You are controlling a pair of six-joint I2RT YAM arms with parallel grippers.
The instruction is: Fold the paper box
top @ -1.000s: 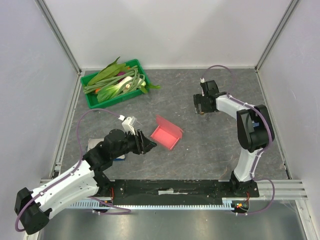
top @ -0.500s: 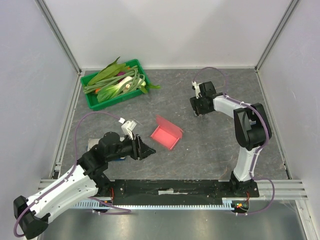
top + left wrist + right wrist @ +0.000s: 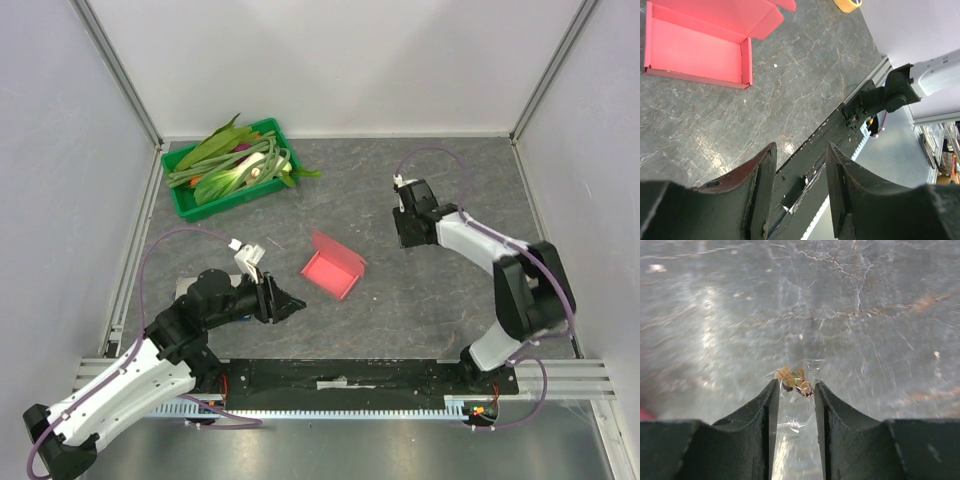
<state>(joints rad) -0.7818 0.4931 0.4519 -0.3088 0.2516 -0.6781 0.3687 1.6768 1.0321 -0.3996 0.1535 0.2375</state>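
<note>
pink-red cardboard box lies lid-up beyond the spread, empty left jaws, probably left open for folding; right jaws straddle a clear packet, pinch cannot be told.

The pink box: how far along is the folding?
Partly done: the paper box has its tray walls up, lid open. In hand: nothing; the left tool is empty, the right tool straddles a small clear packet. Remaining: closing the lid.
</note>
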